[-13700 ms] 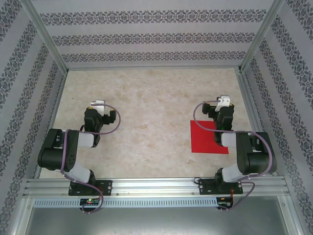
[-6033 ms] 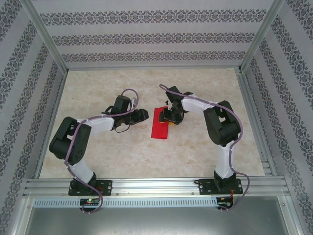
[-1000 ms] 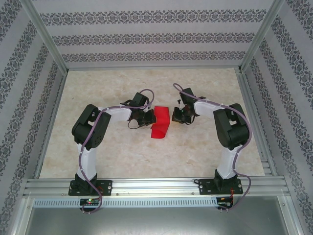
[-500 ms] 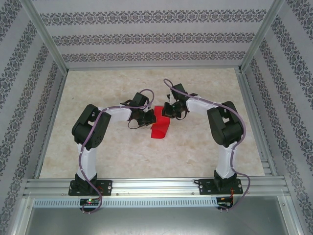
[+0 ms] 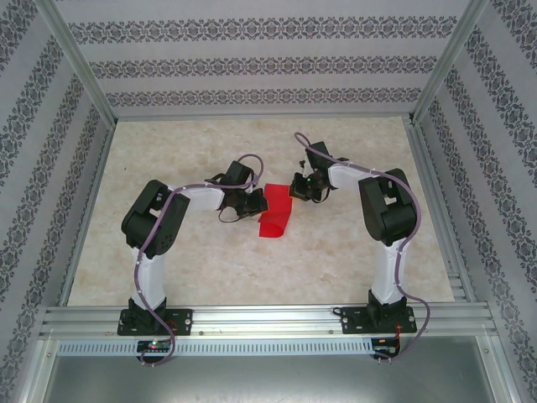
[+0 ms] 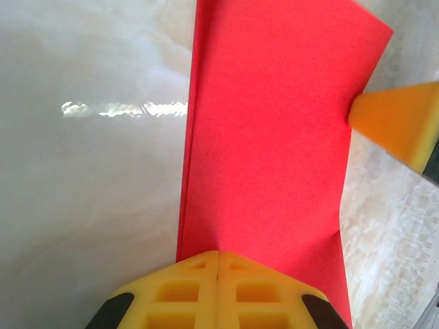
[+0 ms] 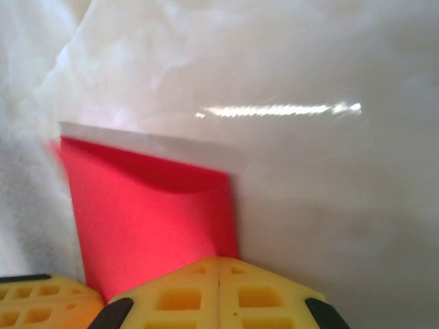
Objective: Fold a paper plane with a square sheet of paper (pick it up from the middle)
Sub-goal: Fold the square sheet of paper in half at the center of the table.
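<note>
The square sheet of paper [image 5: 278, 220], bright red, lies doubled over into a narrow strip at the table's middle. My left gripper [image 5: 259, 201] is at its left edge. In the left wrist view the yellow jaws [image 6: 218, 255] are shut, with the folded sheet of paper [image 6: 267, 137] running out from their tips. My right gripper [image 5: 293, 190] is at the strip's far right corner. Its jaws [image 7: 219, 260] are shut too, with the red paper [image 7: 144, 219] starting right at their tips and a grey shadow showing along the paper's far edge.
The pale marbled table top [image 5: 210, 260] spreads around the paper on every side. Patterned walls [image 5: 252, 63] and aluminium posts close in the back and both sides. The right gripper's yellow finger [image 6: 405, 123] touches the paper's right edge in the left wrist view.
My right gripper swung left onto the paper's far right corner and then eased back a little. More of the strip's far end now shows. The left gripper has moved in to the paper's left edge.
</note>
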Available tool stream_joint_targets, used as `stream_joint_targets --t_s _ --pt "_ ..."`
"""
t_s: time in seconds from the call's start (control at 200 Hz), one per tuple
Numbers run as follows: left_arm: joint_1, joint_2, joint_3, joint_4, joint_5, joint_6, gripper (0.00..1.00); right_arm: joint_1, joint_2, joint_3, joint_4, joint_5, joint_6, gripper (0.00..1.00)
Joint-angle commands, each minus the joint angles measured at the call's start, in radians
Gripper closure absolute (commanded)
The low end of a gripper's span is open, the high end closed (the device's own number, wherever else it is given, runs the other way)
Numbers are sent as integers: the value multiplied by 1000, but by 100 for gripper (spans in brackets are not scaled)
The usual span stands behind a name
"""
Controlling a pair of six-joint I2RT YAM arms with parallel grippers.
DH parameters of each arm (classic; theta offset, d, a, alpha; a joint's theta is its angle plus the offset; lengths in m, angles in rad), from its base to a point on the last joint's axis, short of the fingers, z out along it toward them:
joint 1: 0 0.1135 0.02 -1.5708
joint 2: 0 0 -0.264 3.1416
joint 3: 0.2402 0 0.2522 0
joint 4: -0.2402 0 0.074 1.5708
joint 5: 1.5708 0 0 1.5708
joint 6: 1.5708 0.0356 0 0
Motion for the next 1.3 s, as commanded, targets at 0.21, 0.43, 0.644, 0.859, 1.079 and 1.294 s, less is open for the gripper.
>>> stream_joint_targets --t_s 0.21,0.43,0.644,0.859,1.079,1.294 --pt "-7 132 -100 -256 -154 -10 100 39 -91 -6 118 8 1 93" --pt "-6 131 -95 -260 -155 -10 100 38 7 19 142 -65 27 93" --pt "-7 129 -105 -250 -154 -13 100 -14 57 23 177 -34 33 93" --pt "-7 124 -122 -234 -154 -15 100 -83 48 46 143 57 45 93" --pt "-7 124 -123 -222 -153 -17 100 -38 -125 -18 139 14 58 93" --pt "-10 125 -132 -204 -148 -19 100 58 -220 -163 144 -69 227 93"
